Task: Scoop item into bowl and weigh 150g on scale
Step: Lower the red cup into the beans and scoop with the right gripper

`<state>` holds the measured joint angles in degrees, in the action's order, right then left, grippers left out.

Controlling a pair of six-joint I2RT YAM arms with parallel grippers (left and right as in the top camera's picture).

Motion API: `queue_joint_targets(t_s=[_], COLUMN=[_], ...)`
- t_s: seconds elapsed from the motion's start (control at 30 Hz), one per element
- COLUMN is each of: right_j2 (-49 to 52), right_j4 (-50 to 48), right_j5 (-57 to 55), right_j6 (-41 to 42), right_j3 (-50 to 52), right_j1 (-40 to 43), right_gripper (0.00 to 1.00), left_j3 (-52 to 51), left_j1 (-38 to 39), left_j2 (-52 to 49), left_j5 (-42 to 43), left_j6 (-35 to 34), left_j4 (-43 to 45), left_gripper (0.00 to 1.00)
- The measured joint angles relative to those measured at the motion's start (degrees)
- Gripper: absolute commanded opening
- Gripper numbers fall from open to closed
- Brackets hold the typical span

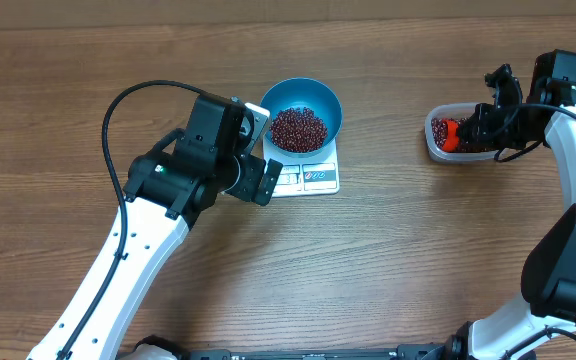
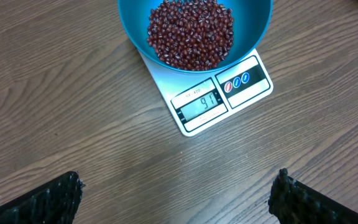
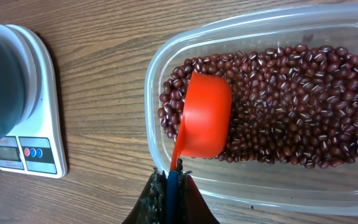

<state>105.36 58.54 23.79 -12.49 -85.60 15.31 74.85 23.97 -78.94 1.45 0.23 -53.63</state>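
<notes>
While right gripper [image 3: 169,179] clamps orange scoop [image 3: 205,115] amid beans [image 3: 291,99], left gripper [image 2: 178,183] open, scale [image 2: 229,93] just ahead

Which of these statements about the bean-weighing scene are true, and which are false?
1. The blue bowl of red beans sits on the white scale. True.
2. The orange scoop lies in the blue bowl. False: it is in the clear tub of beans.
3. The left jaws stand open and empty. True.
4. The right jaws grip nothing. False: they are shut on the scoop's handle.
</notes>
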Motion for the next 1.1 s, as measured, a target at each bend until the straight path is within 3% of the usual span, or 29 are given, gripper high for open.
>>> queue_joint_targets(t_s=[1.1], right_j2=[0.00], right_j4=[-0.98], right_j5=[4.92], right_j6=[1.95], right_j3=[0.92], right_j1=[3.82], right_gripper=[0.04], left_j3=[0.00], left_j1=[0.00], left_j2=[0.00], left_j5=[0.00], left_j6=[0.00], left_j4=[0.00], left_gripper=[0.99])
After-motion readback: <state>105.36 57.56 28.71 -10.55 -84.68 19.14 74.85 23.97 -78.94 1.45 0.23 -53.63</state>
